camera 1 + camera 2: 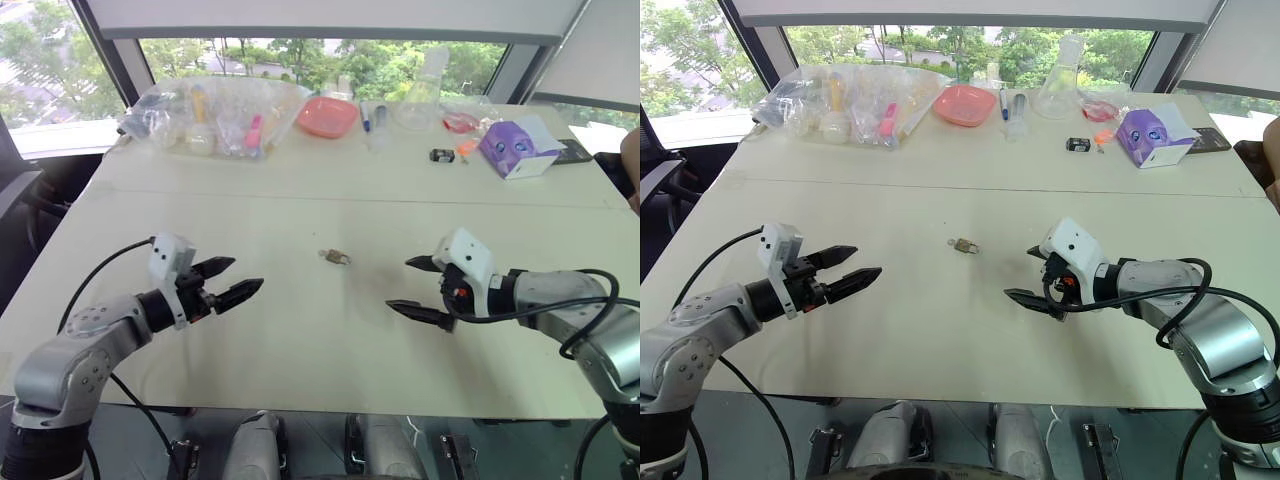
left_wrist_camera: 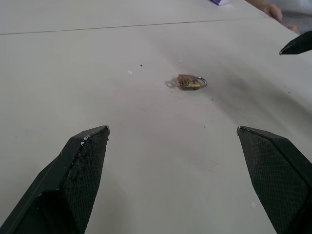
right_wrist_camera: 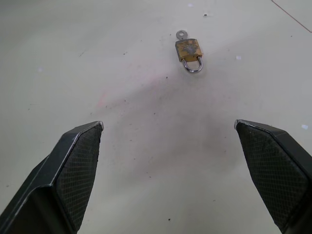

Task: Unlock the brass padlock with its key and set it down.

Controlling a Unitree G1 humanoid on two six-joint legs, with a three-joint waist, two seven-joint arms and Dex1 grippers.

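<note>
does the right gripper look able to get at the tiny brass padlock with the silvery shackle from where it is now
Probably yes. The right gripper is open, and the small brass padlock lies alone on bare white table ahead of its fingers, with nothing between them. The open left gripper hangs off to the other side.

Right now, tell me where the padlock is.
The padlock lies flat on the table, near its middle, between the open left gripper and the open right gripper, touching neither. A key sticks out of its bottom.
</note>
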